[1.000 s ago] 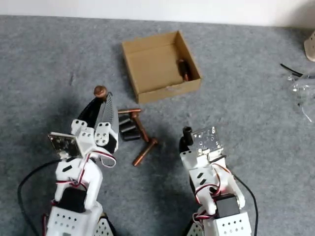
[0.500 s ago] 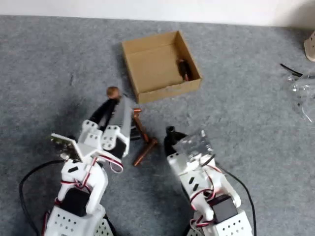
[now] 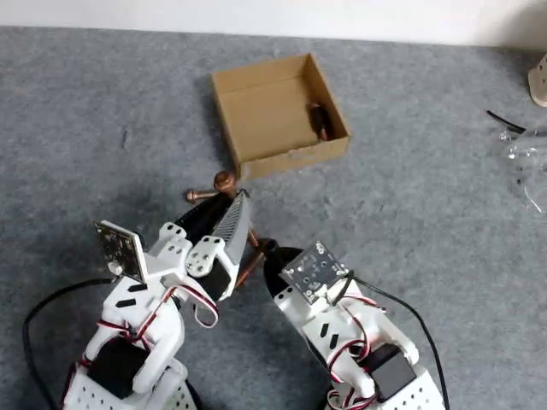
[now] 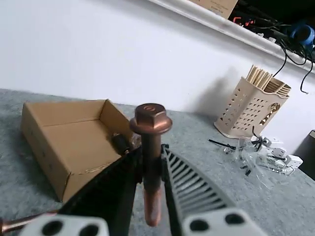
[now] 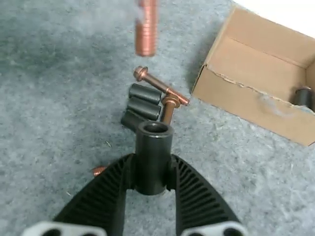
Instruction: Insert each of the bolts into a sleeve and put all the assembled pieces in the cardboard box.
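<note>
Just beside cardboard box (image 3: 291,157) corner, bolt (image 3: 224,181)

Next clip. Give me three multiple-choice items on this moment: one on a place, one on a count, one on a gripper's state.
1. The upright black sleeve is:
A in the left gripper
B flat on the carpet
C in the right gripper

2. Loose sleeves lying side by side on the carpet:
A three
B one
C five

3. The left gripper is:
A open
B shut on a copper bolt
C shut on a sleeve

Answers:
1 C: the right wrist view shows its fingers clamped on the sleeve, open end up.
2 A: three lie together in the right wrist view.
3 B: the bolt stands head up between its fingers.
</note>
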Tool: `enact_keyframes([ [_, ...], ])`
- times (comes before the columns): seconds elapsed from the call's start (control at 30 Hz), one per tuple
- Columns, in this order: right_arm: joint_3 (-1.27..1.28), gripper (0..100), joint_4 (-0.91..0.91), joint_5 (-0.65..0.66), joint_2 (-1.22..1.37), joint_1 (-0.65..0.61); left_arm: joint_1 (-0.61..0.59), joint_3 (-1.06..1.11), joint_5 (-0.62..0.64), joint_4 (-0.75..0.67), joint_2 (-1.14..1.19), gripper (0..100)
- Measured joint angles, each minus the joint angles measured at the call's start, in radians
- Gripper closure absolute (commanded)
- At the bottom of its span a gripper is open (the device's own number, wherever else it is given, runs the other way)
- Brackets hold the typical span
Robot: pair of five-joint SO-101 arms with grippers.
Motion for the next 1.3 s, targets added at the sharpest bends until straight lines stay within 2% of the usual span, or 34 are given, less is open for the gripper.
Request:
enact_keyframes([
  [0.13,0.000,99.4,0.000,0.002,0.000,0.000,0.009,0.077,0.009,-0.026,0.000,99],
  [0.27,0.000,99.4,-0.055,0.002,0.000,0.000,0.006,0.181,0.084,-0.129,0.000,99],
  [0.47,0.000,99.4,-0.069,0.002,0.000,0.000,0.009,0.190,0.098,-0.164,0.000,99],
  [0.83,0.000,99.4,-0.069,0.002,-0.002,0.000,0.031,0.190,0.138,-0.164,0.000,99],
  [1.07,0.000,99.4,-0.071,0.005,-0.002,-0.003,0.031,0.091,0.150,-0.026,0.000,99],
  [1.3,0.000,99.4,-0.078,0.005,-0.002,-0.003,0.034,0.072,0.150,-0.014,0.000,99],
])
